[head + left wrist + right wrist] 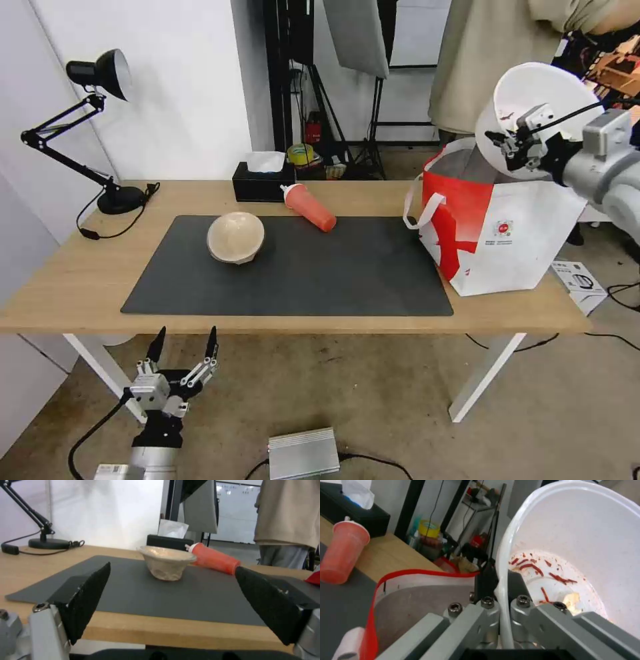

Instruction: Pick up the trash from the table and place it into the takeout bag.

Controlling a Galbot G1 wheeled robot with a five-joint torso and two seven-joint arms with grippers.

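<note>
My right pincer (512,148) is pale grey metal with black fingers, and the bowl (541,107) in it is white, flecked inside with red scraps. The takeout bag (507,230) is red and white, grey inside, with white straps and a small round red logo. The cup (310,207) is red with a white lid. The paper bowl (235,237) is tan. The mat (300,270) is dark grey on my light-wood worktop (60,280). My left pincer (183,353) has black fingertips.

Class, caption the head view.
Right gripper holds white bowl over takeout bag; left gripper waits, open.
</note>
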